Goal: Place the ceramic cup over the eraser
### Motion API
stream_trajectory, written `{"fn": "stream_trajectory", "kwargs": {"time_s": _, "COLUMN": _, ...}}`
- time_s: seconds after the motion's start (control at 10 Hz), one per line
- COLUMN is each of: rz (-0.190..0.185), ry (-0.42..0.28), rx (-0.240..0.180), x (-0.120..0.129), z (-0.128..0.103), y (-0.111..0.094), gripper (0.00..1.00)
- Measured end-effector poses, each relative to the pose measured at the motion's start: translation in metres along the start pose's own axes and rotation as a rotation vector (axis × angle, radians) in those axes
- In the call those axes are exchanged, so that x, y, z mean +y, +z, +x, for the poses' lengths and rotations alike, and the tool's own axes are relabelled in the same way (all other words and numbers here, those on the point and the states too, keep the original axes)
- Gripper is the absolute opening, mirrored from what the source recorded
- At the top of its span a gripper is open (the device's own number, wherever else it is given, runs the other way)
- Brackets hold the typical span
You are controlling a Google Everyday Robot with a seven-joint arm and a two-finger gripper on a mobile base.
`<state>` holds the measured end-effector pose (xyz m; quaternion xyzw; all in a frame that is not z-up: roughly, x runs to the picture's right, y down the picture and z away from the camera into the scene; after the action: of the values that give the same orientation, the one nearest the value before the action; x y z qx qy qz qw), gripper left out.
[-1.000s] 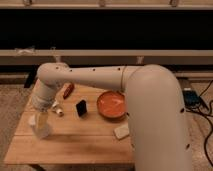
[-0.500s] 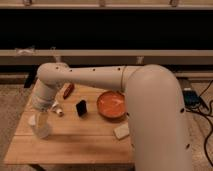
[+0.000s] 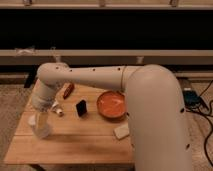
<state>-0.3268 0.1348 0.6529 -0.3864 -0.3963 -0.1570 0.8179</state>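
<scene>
The ceramic cup (image 3: 41, 128), a tall pale tumbler, stands upright near the left edge of the wooden table (image 3: 80, 147). My gripper (image 3: 40, 116) hangs tilted over it at the end of the white arm, open, with its fingers coming down around the cup's upper part. The cup rests on the table. The eraser (image 3: 81, 107), a small black block, sits to the right of the cup, near the table's middle and apart from the gripper.
A shallow orange bowl (image 3: 111, 104) sits right of the eraser. A pale flat block (image 3: 121, 131) lies in front of the bowl. A small white bottle (image 3: 57, 109) lies between cup and eraser. A red oblong object (image 3: 68, 90) lies at the back.
</scene>
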Motion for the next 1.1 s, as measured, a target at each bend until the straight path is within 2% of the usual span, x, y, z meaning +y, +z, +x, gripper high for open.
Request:
{"fn": "stream_trajectory", "kwargs": {"time_s": 0.3, "rz": -0.004, "ry": -0.022, "rx": 0.03, "x": -0.012, "z": 0.003, "y": 0.002, "gripper": 0.8}}
{"fn": "stream_trajectory", "kwargs": {"time_s": 0.5, "rz": -0.007, "ry": -0.05, "rx": 0.07, "x": -0.04, "z": 0.006, "y": 0.012, "gripper": 0.8}}
{"fn": "stream_trajectory", "kwargs": {"time_s": 0.7, "rz": -0.011, "ry": -0.061, "rx": 0.104, "x": -0.062, "z": 0.023, "y": 0.017, "gripper": 0.8}}
{"fn": "stream_trajectory", "kwargs": {"time_s": 0.8, "rz": -0.012, "ry": -0.065, "rx": 0.119, "x": -0.065, "z": 0.027, "y": 0.019, "gripper": 0.8}}
{"fn": "stream_trajectory", "kwargs": {"time_s": 1.1, "rz": -0.048, "ry": -0.072, "rx": 0.162, "x": -0.062, "z": 0.031, "y": 0.036, "gripper": 0.8}}
